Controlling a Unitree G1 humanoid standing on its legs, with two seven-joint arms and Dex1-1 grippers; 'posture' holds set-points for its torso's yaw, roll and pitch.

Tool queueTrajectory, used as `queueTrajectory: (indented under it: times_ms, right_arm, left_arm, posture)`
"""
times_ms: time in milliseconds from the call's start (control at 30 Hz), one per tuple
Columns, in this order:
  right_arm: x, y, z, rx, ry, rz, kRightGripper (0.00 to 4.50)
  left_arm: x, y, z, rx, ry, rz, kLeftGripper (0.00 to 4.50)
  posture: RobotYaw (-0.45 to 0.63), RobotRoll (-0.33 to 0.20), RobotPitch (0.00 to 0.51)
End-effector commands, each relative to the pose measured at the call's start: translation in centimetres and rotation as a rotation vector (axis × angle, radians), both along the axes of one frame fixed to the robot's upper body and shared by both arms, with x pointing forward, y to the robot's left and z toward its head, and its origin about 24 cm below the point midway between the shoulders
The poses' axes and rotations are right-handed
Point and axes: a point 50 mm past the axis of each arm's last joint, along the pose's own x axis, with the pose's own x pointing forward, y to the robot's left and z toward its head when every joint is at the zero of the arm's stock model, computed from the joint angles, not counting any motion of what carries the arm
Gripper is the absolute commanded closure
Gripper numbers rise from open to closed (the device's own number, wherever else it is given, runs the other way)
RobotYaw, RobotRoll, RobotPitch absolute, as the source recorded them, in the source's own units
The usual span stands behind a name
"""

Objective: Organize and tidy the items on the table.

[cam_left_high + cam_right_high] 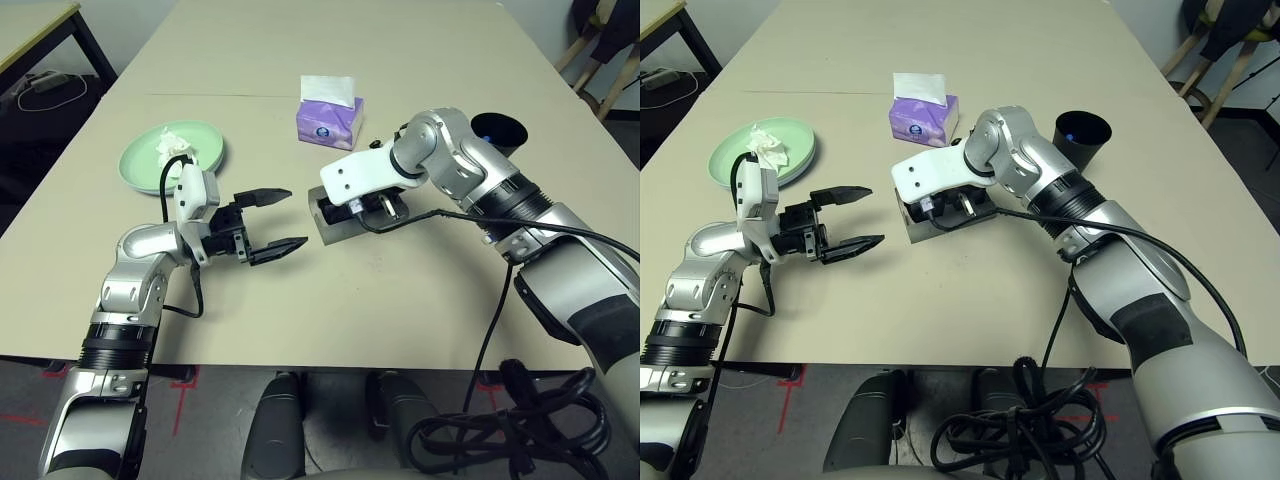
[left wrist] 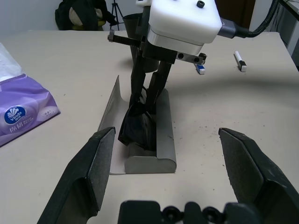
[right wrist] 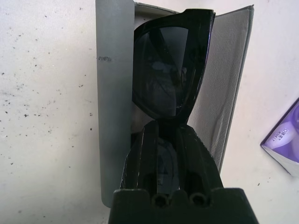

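Note:
The grey glasses case (image 1: 333, 232) lies open at the table's (image 1: 400, 300) middle. My right gripper (image 3: 168, 128) reaches down into it, shut on the black sunglasses (image 3: 168, 70), which sit between the case's walls (image 3: 112, 93). My left gripper (image 1: 290, 218) hovers open just left of the case and faces it (image 2: 140, 163), holding nothing. Far left, a green plate (image 1: 205, 152) holds crumpled white tissue (image 1: 172, 146). Behind the case stands the purple tissue box (image 1: 330, 122), and the black cup (image 1: 500, 130) is at the right. A blue-white pen (image 2: 200, 68) lies right of the case.
A small white piece (image 2: 240, 60) lies near the pen. A black-legged side desk (image 1: 40, 30) stands off the table's far left corner, and chair legs (image 1: 600, 70) show at the far right. A black cable (image 1: 500, 300) hangs from my right arm over the front edge.

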Motion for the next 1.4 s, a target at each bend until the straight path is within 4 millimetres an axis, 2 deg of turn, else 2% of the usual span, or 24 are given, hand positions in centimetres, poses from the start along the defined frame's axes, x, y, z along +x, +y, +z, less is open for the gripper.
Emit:
queueTrajectory:
  times_ms: [33,467,767,800,900,1100,1400]
  right_arm:
    - [-0.1,0.0,-0.4,-0.011,0.019,0.004,4.07]
    - [0.2,-1.4,-0.5,-0.063,0.028,-0.013,4.07]
    - [0.2,-1.4,-0.6,-0.066,0.028,-0.013,4.07]
    - [0.2,-1.4,-0.6,-0.065,0.028,-0.013,3.33]
    - [0.1,-1.3,-0.4,-0.051,0.031,-0.015,2.38]
    - [-0.1,-1.4,0.5,0.014,0.032,-0.032,0.05]
    - [-1.4,-3.3,2.0,0.163,0.037,-0.110,0.02]
  left_arm:
    - [-0.3,-0.2,0.2,-0.009,-0.012,-0.012,0.00]
    - [-0.1,-0.3,0.1,-0.014,-0.019,-0.008,0.00]
    - [0.0,-0.2,0.1,-0.012,-0.020,-0.008,0.00]
    - [0.0,-0.2,0.1,-0.011,-0.019,-0.007,0.00]
    - [0.0,-0.1,0.1,-0.009,-0.018,-0.006,0.00]
    - [0.2,-0.1,0.2,-0.005,-0.016,-0.009,0.00]
    - [0.7,0.0,0.1,0.026,0.005,-0.044,0.00]
  posture:
    - [0.19,0.000,0.137]
    - [0.18,0.000,0.130]
    - [0.18,0.000,0.129]
    - [0.18,0.000,0.129]
    - [0.18,0.000,0.125]
    - [0.17,0.000,0.124]
    - [0.11,0.000,0.136]
